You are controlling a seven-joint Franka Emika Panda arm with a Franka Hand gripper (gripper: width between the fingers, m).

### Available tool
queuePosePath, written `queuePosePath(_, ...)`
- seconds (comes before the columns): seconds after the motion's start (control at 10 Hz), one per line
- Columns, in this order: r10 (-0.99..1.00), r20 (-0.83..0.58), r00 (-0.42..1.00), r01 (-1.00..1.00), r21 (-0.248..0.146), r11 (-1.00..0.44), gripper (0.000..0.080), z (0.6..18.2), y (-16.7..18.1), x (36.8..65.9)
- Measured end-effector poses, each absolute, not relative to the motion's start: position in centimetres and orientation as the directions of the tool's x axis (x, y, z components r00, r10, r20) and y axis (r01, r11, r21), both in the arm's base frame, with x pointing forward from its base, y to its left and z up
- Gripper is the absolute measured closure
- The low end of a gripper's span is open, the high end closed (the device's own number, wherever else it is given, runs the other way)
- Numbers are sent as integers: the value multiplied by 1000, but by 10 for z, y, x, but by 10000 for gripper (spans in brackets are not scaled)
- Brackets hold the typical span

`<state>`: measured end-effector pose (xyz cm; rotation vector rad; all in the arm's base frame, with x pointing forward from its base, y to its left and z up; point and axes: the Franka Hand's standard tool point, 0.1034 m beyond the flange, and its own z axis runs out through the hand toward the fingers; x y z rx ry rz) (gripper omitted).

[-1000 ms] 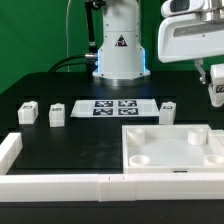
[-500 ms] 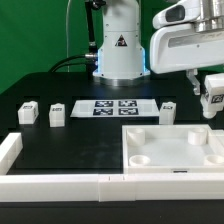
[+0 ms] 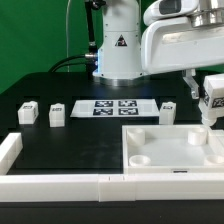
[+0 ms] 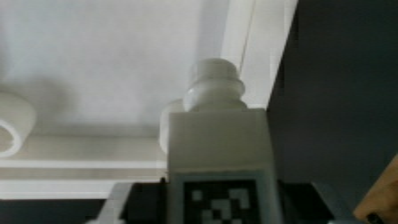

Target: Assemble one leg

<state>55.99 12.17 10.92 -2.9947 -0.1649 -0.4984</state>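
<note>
Since a second ago the arm has swung toward the exterior view's left and the held leg (image 3: 210, 114) has come slightly down and left with it. It now hangs upright above the near right corner of the square panel (image 3: 150, 136), clear of its surface, with its marker face turned toward the exterior camera. The gripper (image 3: 212, 96) is clenched on this leg, its fingers pressing on either side of the block. In the wrist view the leg (image 4: 217, 125) fills the middle, its rounded, stepped tip pointing down at the panel's raised rim (image 4: 237, 40), right where the white edge meets the black table (image 4: 338, 80); part of a round socket (image 4: 11, 122) curves at the side.

Another leg (image 3: 167, 111) stands on the table just beyond the panel's far edge. Farther left lies the marker board (image 3: 113, 107), then two more legs (image 3: 57, 115) (image 3: 27, 112). Long white bars (image 3: 60, 184) run along the near and left sides.
</note>
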Motion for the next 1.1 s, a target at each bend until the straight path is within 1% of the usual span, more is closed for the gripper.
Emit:
queuePosePath(0.1,90,324,942,123,-82,-989,509,108,122,559)
queuePosePath(0.2,85,365,927,122,-80,-989,509,111,121,563)
queuePosePath(0.3,93,382,919,131,-75,-989,509,106,120,563)
queuePosePath(0.4,123,376,918,158,-65,-985,509,100,120,574)
queuePosePath(0.5,139,390,910,174,-58,-983,509,97,119,590)
queuePosePath(0.8,145,401,905,184,-61,-981,509,94,124,622)
queuePosePath(1.0,143,419,897,184,-58,-981,509,94,124,625)
queuePosePath(1.1,138,456,879,181,-52,-982,509,95,123,626)
